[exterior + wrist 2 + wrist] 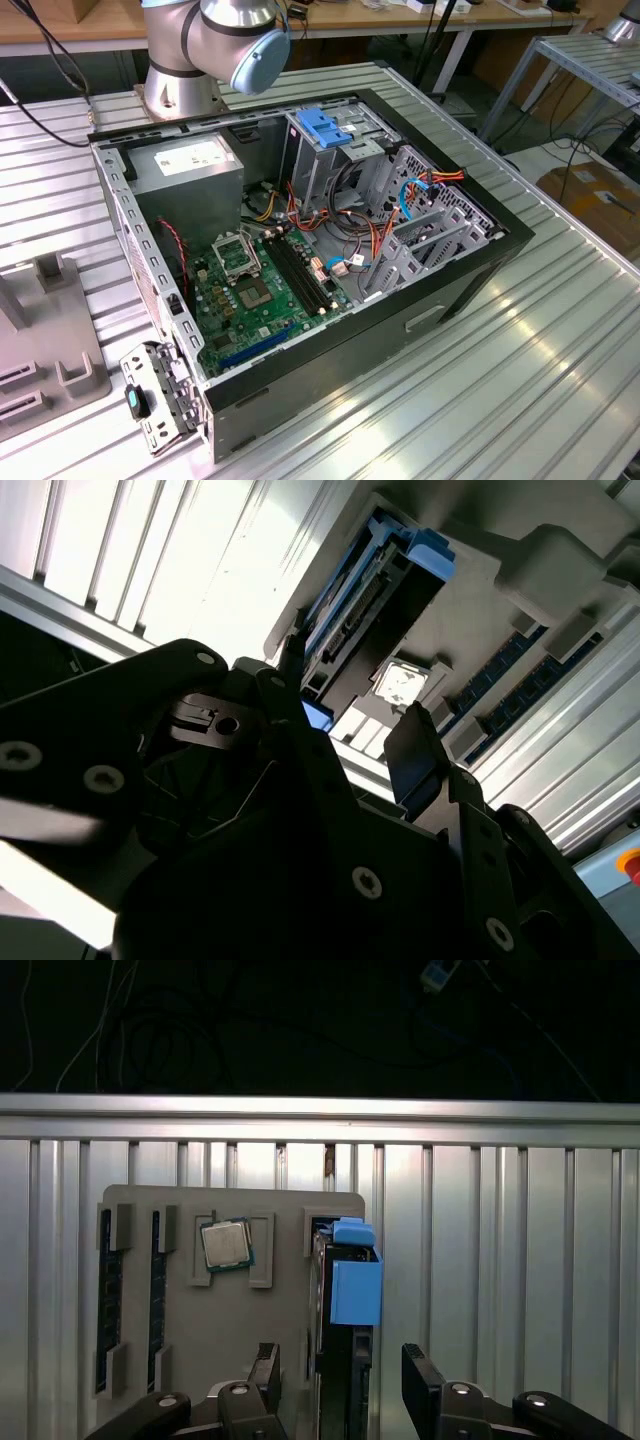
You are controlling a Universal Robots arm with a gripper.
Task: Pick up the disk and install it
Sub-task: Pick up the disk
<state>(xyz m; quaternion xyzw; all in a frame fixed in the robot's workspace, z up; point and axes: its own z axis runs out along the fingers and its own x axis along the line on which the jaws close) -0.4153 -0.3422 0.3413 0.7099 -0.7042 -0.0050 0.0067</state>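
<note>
The disk (pixel 354 1278) is a dark drive in a bright blue carrier, standing on edge in a slot of a grey fixture tray (pixel 285 1315). In the first wrist view my gripper (pixel 340 1368) hangs above it, open, with one black finger on each side of the disk's near end and not touching it. In the second wrist view the disk (pixel 385 575) lies just beyond the open gripper (pixel 350 700), in line with the gap between the fingers.
The tray also holds a processor chip (pixel 227 1244) and memory sticks (pixel 110 1300). In the exterior view an open computer case (pixel 470 270) lies on the ribbed aluminium table (pixel 520 390), with a drive cage and blue latch (pixel 325 125) near the arm's base (pixel 180 90).
</note>
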